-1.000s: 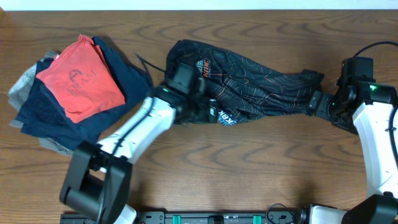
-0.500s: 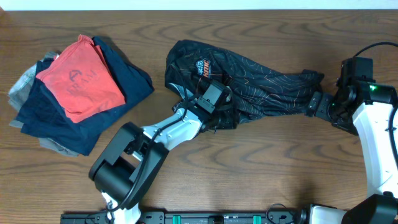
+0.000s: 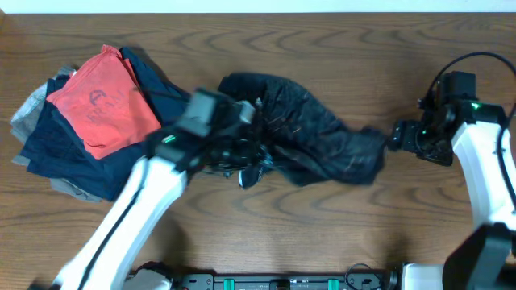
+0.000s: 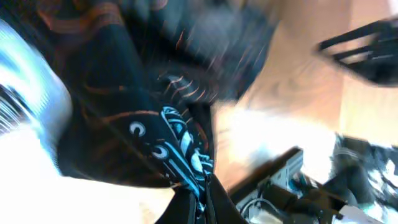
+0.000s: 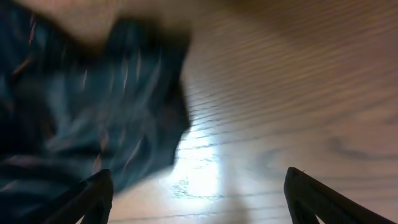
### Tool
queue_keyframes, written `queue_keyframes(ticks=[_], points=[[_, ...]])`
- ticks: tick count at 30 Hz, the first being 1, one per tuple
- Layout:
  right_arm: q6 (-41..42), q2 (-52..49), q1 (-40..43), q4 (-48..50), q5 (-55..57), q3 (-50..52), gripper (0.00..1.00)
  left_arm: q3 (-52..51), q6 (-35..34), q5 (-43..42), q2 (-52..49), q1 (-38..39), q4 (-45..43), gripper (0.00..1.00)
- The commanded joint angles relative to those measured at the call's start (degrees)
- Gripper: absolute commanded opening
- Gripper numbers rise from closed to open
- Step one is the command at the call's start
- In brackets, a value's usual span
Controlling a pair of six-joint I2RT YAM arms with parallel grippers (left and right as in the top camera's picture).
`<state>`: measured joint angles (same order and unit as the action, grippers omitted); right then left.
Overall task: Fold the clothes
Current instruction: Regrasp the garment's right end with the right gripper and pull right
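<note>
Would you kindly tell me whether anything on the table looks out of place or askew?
The black jersey stands out: it lies bunched and crumpled, not spread flat. The left gripper is shut on its left end; the right gripper stands open at its right end.

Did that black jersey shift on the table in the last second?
Yes. The black jersey has bunched up: its right end slid left across the table, toward the red shirt.

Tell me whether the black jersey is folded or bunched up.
Bunched up: the jersey lies as a crumpled, uneven heap, no flat layers or straight edges.
</note>
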<state>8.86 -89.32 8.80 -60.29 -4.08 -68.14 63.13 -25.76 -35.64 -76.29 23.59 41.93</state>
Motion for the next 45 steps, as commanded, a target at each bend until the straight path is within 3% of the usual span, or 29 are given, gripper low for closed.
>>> queue_keyframes(ticks=[1,8,16,22,25,27,28,30,31,37,41,45], points=[[-2.4,-3.8,-1.2,0.6,-5.1,0.1,0.87,0.5,2.8,7.3,5.9,-1.6,1.7,0.06],[-9.0,-12.0,-7.0,-0.5,-18.5,0.2,0.87,0.5,2.9,11.3,9.3,-1.7,1.7,0.06],[-13.2,-18.3,-15.1,-5.8,-20.4,0.6,0.94,0.5,2.9,11.3,7.8,-1.7,2.0,0.06],[-14.3,-19.1,-20.7,-7.9,-20.3,2.0,0.93,0.5,3.3,12.4,7.7,-1.7,2.2,0.06],[-14.3,-19.1,-22.7,-5.4,-19.9,4.2,0.85,0.5,3.3,12.4,7.7,-1.7,2.2,0.06],[-13.6,-19.1,-23.8,-2.8,-19.8,6.0,0.7,0.5,3.3,12.4,7.7,-1.7,2.2,0.06],[-12.4,-19.1,-24.3,-0.8,-19.7,7.1,0.58,0.5,3.3,12.4,7.7,-1.7,2.2,0.06],[-9.8,-19.1,-24.7,2.3,-19.3,8.4,0.15,0.5,3.3,12.4,7.7,-1.7,2.2,0.06],[-8.5,-19.1,-24.7,2.9,-18.3,8.5,0.01,0.5,3.3,12.4,7.7,-1.7,2.2,0.06],[-2.0,-16.0,-18.9,-1.1,-7.3,0.6,0.01,0.5,6.3,20.8,7.7,-1.7,3.1,0.06],[0.1,-14.5,-9.1,-9.8,-1.4,-19.6,0.01,0.5,7.2,28.9,7.7,-1.7,4.6,0.06],[-2.0,-14.8,-2.1,-12.5,-2.2,-35.1,0.02,0.1,7.3,28.8,7.7,-1.7,4.8,0.06]])
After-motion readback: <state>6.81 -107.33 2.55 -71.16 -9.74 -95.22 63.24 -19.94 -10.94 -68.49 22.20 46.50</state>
